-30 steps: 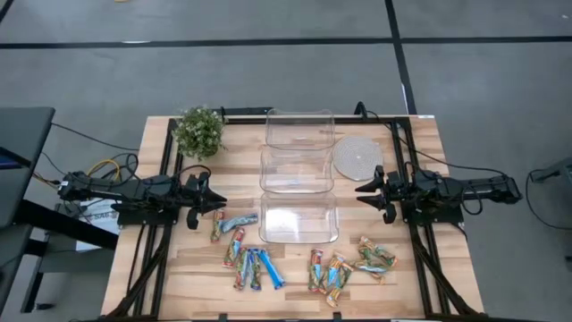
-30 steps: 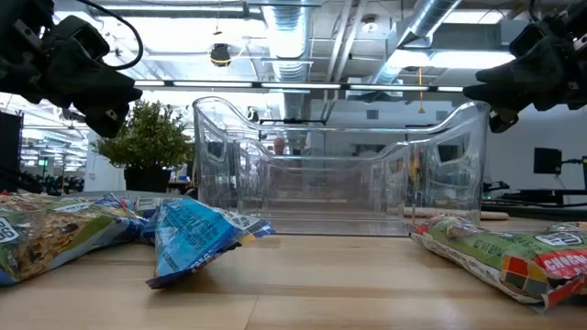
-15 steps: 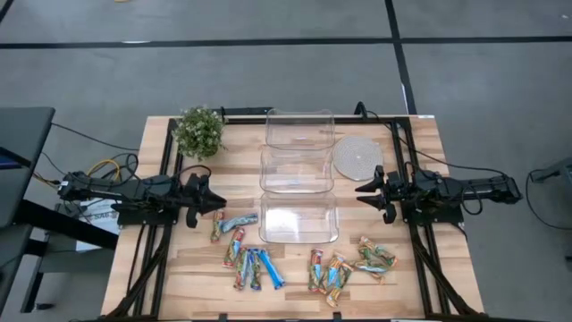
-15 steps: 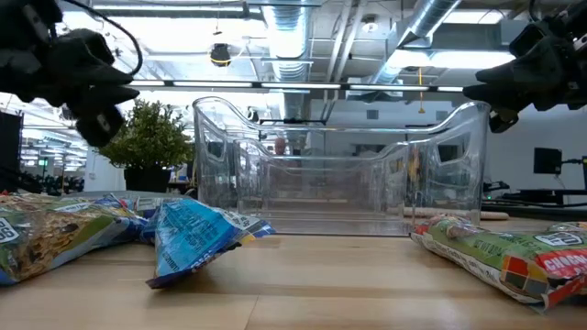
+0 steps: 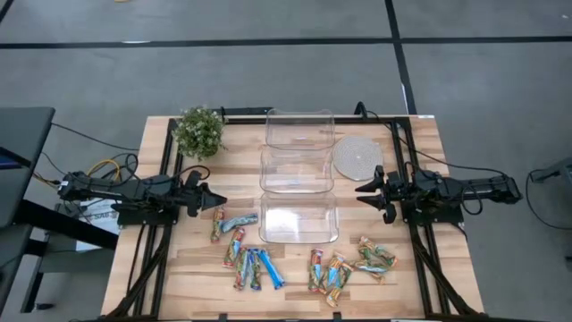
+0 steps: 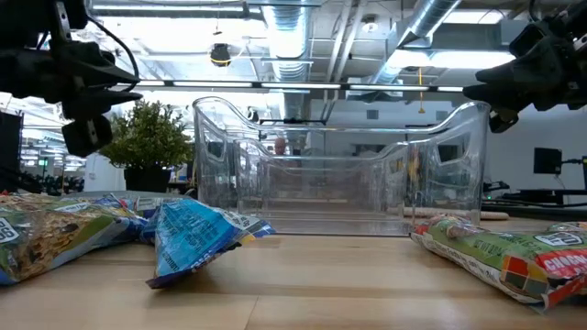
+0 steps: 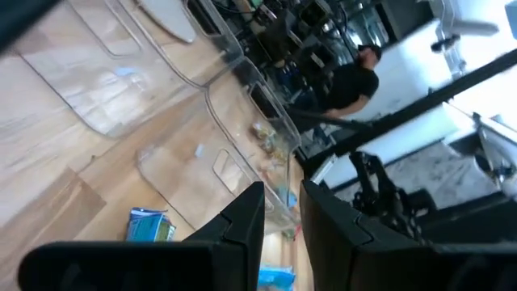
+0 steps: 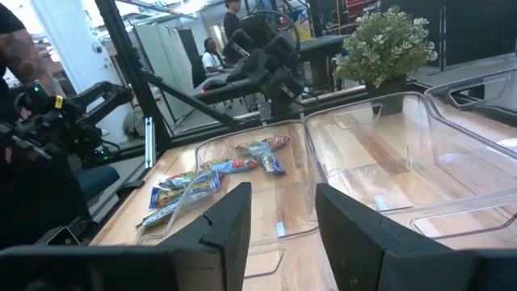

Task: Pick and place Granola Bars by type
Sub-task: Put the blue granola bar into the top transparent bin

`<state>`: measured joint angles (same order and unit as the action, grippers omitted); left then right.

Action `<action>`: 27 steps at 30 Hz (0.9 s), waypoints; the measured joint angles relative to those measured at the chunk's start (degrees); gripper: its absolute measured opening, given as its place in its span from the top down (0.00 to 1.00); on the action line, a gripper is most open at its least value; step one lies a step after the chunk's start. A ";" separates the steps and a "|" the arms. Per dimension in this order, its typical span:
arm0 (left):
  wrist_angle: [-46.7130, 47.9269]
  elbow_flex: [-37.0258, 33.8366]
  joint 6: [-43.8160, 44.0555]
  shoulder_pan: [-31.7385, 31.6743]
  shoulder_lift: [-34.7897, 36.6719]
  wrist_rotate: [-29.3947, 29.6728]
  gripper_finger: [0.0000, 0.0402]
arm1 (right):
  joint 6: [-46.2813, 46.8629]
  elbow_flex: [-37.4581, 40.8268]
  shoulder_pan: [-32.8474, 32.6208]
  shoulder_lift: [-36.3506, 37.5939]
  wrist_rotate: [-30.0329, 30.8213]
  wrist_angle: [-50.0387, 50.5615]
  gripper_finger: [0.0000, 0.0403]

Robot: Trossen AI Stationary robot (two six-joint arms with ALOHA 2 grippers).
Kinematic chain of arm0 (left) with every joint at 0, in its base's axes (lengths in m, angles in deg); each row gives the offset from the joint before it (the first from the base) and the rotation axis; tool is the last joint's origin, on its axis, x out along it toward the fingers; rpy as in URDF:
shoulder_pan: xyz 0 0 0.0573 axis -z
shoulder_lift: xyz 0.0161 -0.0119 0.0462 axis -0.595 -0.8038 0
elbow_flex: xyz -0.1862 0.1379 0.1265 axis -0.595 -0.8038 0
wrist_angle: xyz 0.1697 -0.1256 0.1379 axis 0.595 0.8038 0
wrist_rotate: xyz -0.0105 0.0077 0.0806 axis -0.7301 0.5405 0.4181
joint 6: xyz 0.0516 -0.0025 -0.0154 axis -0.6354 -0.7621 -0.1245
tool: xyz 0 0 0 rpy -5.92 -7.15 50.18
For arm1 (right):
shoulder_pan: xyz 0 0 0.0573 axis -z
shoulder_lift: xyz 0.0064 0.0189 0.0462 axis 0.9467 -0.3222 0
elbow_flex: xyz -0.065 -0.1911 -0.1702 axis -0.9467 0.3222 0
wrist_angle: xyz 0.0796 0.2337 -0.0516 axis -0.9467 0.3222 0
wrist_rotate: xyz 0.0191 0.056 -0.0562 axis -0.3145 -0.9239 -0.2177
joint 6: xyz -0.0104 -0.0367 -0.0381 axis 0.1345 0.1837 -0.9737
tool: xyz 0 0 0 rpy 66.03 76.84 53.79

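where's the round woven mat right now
In the high view the round woven mat lies on the table's far right part, just right of the middle clear tub and ahead of the right pincer.

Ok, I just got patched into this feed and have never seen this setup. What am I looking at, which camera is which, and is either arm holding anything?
Two dark robot arms work at a wooden table. The top-down picture shows it all: the left claw hangs at the left side, the right claw at the right side. One picture is taken level with the tabletop; the other two come from cameras on each wrist, looking out past that arm's own fingers.

Down the middle stand three clear tubs, with nothing in them. The granola bars lie in loose groups on the near part of the table, left and right of the nearest tub. A small plant and a round mat sit at the far end.

Neither claw holds anything; both show a gap between the fingers.
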<state>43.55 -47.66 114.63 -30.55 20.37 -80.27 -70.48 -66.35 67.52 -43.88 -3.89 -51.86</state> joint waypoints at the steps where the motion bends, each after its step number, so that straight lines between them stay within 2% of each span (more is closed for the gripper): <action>1: -0.19 0.11 -0.87 0.00 0.00 -1.31 0.82 | 0.00 0.00 0.02 0.02 0.00 0.02 0.67; 3: 0.61 1.11 -3.93 0.00 0.02 -4.70 0.82 | -0.01 0.01 0.02 0.02 0.02 0.01 0.67; 5: 0.62 3.92 -11.91 0.02 -0.07 -8.46 0.82 | -0.01 0.01 0.00 0.01 0.02 0.00 0.67; 7: 1.51 7.51 -20.33 0.04 0.08 -9.55 0.82 | -0.01 0.00 0.01 0.02 0.01 0.01 0.67; 10: 9.11 12.74 -28.92 0.04 -1.02 -5.16 0.82 | 0.00 0.01 0.00 0.00 0.02 0.00 0.67; 14: 18.53 19.47 -35.49 0.02 -5.08 2.43 0.82 | 0.00 0.00 0.00 0.00 0.00 0.02 0.67; 22: 27.64 30.15 -41.77 0.02 -21.48 7.21 0.82 | -0.02 0.00 0.02 0.02 0.00 0.02 0.67; 27: 31.29 36.65 -43.82 0.02 -32.01 12.81 0.82 | -0.01 0.00 0.01 0.02 0.02 0.00 0.67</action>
<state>74.83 -11.01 70.80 -30.53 -11.65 -67.46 -70.49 -66.35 67.53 -43.86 -3.87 -51.86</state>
